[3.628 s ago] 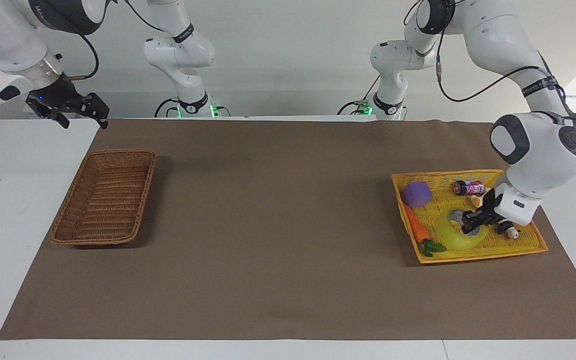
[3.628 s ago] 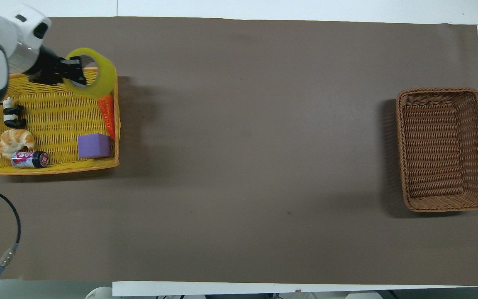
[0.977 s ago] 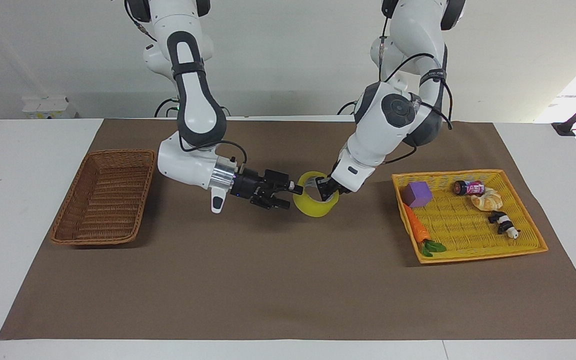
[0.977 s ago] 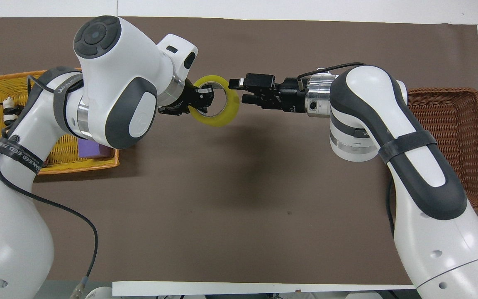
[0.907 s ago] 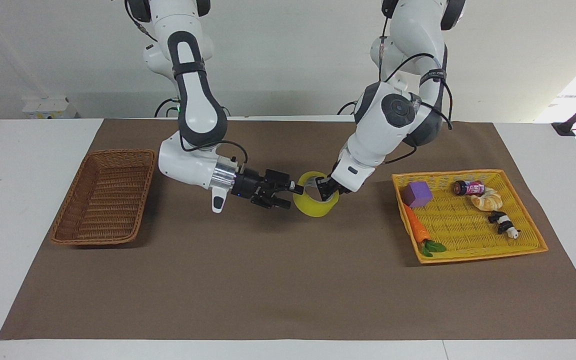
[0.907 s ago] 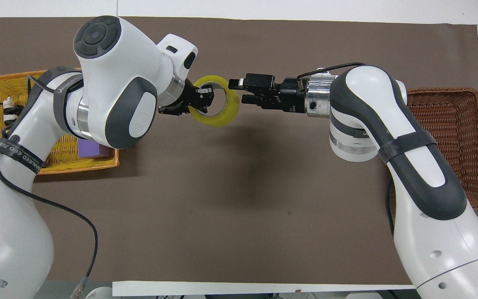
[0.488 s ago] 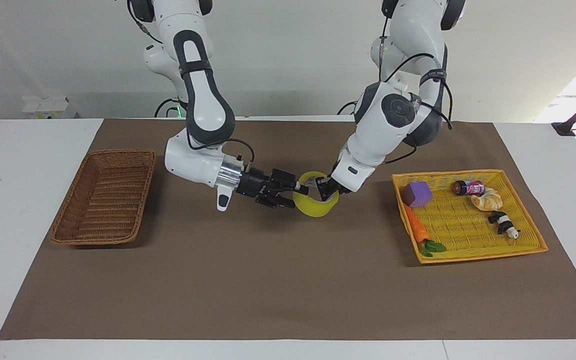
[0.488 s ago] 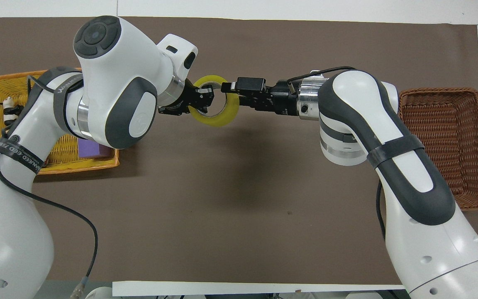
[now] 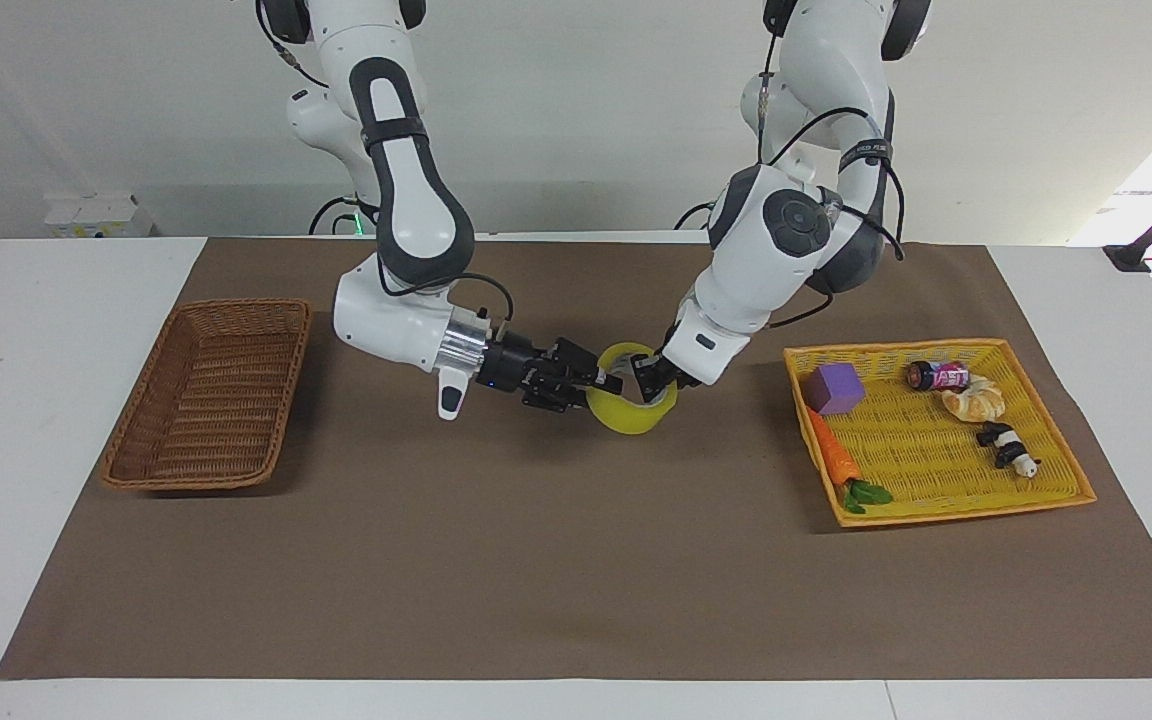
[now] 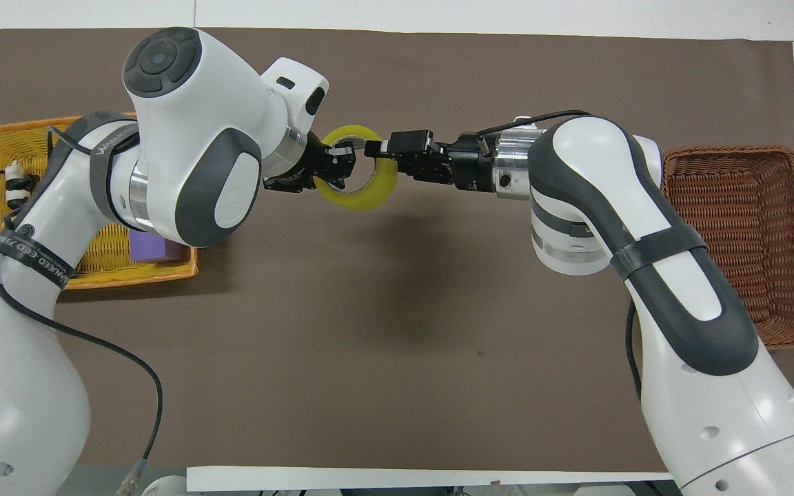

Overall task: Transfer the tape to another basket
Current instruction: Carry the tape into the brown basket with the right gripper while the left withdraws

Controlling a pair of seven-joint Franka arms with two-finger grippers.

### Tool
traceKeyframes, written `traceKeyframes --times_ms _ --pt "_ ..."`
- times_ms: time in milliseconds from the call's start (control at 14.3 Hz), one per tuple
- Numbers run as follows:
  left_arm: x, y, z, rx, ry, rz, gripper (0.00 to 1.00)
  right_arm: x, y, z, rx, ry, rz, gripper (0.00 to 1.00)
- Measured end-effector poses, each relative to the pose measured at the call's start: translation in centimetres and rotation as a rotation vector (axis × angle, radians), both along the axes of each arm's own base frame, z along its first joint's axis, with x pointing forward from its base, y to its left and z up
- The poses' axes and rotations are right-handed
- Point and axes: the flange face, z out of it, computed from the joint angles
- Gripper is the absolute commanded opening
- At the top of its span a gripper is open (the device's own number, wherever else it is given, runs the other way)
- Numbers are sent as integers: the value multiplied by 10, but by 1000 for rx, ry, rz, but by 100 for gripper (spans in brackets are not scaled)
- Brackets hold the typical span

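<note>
We saw the tape (image 9: 633, 402) in the air over the mat's middle, the left gripper (image 9: 653, 383) clamped on its rim; the right gripper's (image 9: 600, 385) jaws straddled the other rim, grip unclear.

Even, bright light from above; soft shadows fall on the brown-covered table (image 9: 576, 560). Glare whitens the facing view's right edge, perhaps window daylight.

Glossy translucent tape (image 9: 633, 412), woven wicker basket (image 9: 211, 395), matt brown table cover (image 9: 576, 560).
</note>
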Motion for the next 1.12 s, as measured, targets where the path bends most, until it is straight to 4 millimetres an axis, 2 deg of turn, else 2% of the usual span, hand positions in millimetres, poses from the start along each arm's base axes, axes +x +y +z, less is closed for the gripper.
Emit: traceKeyframes --times_ms 140,209,279,349,419,698,907,977,1116 --pt "0 0 0 0 0 1 8 0 0 0 0 0 0 0" --pt "0 0 0 0 1 1 14 0 0 0 0 0 0 0" --pt "0 0 0 -1 1 1 33 0 0 0 0 0 0 0" --pt "0 0 0 -1 0 1 63 0 0 0 0 0 0 0" --pt "0 0 2 -2 -2 1 100 0 -1 -1 -2 2 -2 0" --pt "0 3 17 -12 -19 11 100 0 -5 -6 -7 10 -8 0" --pt "3 14 42 -5 -9 14 100 0 -5 -7 -7 10 -8 0" --pt "7 24 55 2 -3 22 100 0 -5 -7 -7 10 -9 0" --pt "24 63 78 30 -24 73 100 1 -6 -7 -7 10 -10 0"
